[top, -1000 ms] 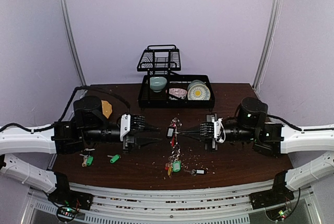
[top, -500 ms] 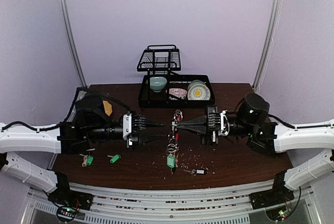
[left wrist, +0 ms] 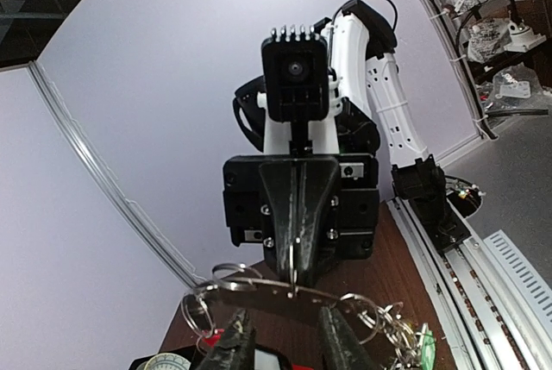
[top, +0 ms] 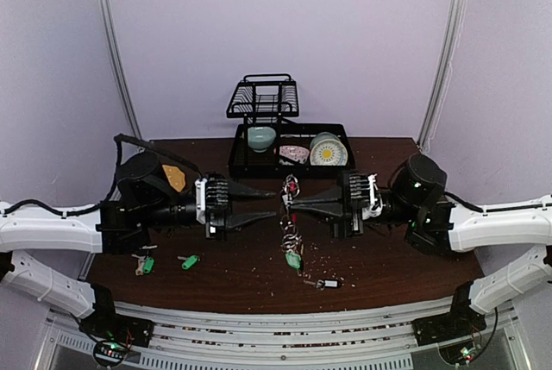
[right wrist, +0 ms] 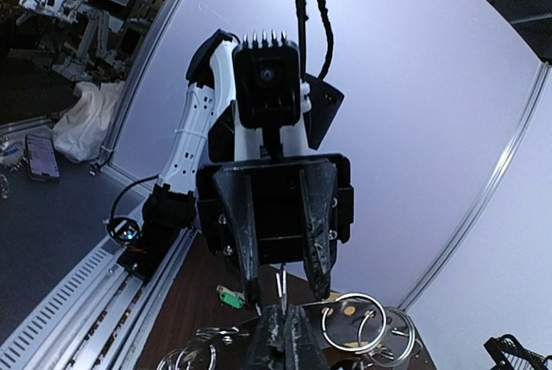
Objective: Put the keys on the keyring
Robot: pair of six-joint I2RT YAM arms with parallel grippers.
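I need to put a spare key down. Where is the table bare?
Bare wood lies front right, between the dark-tagged key and the table edge, and front centre, between the green-tagged key and the keyring. Mid-table is crowded.

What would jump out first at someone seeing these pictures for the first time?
Two grippers meet nose to nose over the middle of the table: the right gripper is shut on the keyring, its keys and green tag dangling below, while the left gripper faces it open. Two loose green-tagged keys lie near the table's front left, and a black dish rack holding dishes stands at the back.
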